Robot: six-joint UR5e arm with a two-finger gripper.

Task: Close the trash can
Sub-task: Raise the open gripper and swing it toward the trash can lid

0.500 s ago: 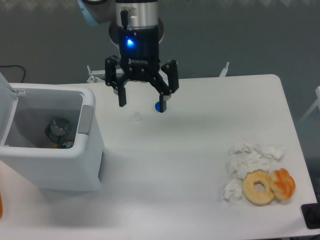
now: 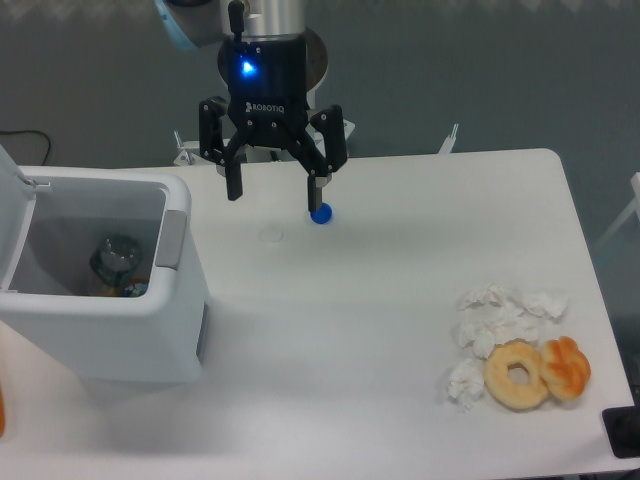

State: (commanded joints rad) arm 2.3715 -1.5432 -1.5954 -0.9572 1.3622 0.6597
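While the bin [image 2: 100, 300] sits at the left of the frame with its lid [image 2: 12, 215] swung up and back at the far left edge, the gripper [image 2: 275, 192] hangs in the upper middle, well apart from it; its two fingers [image 2: 235, 180] point down and stand spread wide, with nothing between them; a blue light glows on its black body. The bin's mouth is open; inside lie a dark roundish thing [image 2: 117, 258] and some small coloured bits I cannot make out; a grey tab [image 2: 172, 238] runs down the inner right wall. A small blue ball [image 2: 320, 213] rests on the table [image 2: 380, 320] just below the finger on the right; a faint round mark [image 2: 271, 234] lies a little to its left. In the lower right of the frame crumpled white tissues [image 2: 500, 315] lie in a loose heap; a pale doughnut [image 2: 517, 374] touches them, and an orange glazed one [image 2: 566, 367] lies against it on the right. A black cable [image 2: 25, 135] curls at the upper left edge.
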